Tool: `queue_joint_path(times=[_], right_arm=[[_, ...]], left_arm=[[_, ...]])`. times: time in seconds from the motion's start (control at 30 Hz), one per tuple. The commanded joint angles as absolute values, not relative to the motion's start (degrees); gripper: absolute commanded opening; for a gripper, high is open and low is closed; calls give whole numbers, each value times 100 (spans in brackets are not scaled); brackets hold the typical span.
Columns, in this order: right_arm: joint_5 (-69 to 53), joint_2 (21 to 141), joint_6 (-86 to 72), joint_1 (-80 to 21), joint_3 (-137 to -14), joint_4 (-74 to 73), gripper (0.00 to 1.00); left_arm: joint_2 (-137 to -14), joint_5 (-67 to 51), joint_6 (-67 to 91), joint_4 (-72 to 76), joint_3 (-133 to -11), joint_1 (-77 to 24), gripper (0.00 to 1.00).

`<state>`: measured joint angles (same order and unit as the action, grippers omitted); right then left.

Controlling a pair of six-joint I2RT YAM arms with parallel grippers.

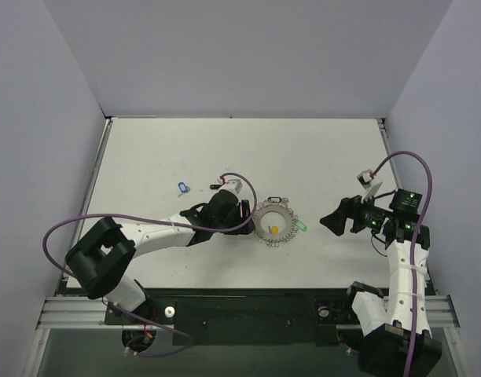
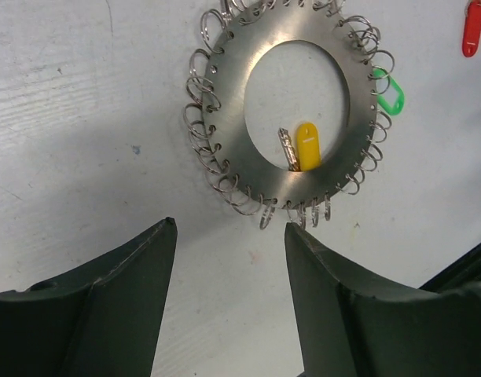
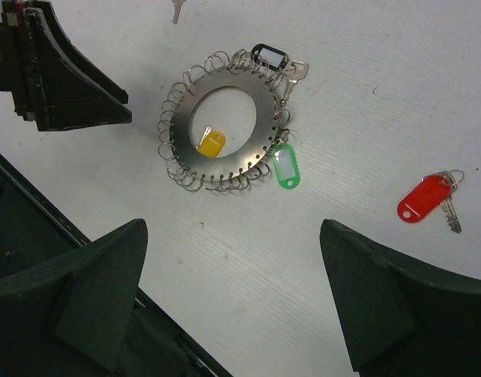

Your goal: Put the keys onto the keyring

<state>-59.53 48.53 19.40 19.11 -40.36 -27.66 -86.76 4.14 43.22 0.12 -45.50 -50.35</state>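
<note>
Keyring (image 2: 225, 133): 1 | keys: 6 | yellow (image 3: 211, 143), green (image 3: 285, 169), two black (image 3: 270, 56), red (image 3: 423, 200), blue (image 1: 183, 187)

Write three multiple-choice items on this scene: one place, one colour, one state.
1. The yellow key lies: A inside the hole of the keyring; B outside the keyring; C in a gripper.
2. The tag lying well apart from the keyring is: A green; B red; C yellow.
3. The left gripper is: A shut on the keyring; B shut on a key; C open.
Answers: 1 A, it shows within the hole; 2 B, the red tag sits alone; 3 C, its jaws stand apart with nothing between.
</note>
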Motion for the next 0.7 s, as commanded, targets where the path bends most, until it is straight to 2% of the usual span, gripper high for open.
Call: queue_joint_path(times=[0.0,0.23,0.4,0.5,0.67], right_arm=[[-6258,4904,2092,1942,-3990,-2742,86],[-6425,4922,2153,1881,-3981,-2803,85],[-6486,4992,2759,1574,-4034,-3208,84],[-6381,5027,2812,1389,-4043,-3226,83],[-6293,5080,2821,1266,-4034,-3226,83]], left_arm=[[-8912,211,4315,88,-4860,-4852,65],[-9070,324,5043,456,-4641,-4948,52],[-8930,773,5738,1159,-4123,-5176,52],[-9000,896,5897,1537,-3912,-5291,46],[-9044,608,5950,2038,-3604,-5300,45]])
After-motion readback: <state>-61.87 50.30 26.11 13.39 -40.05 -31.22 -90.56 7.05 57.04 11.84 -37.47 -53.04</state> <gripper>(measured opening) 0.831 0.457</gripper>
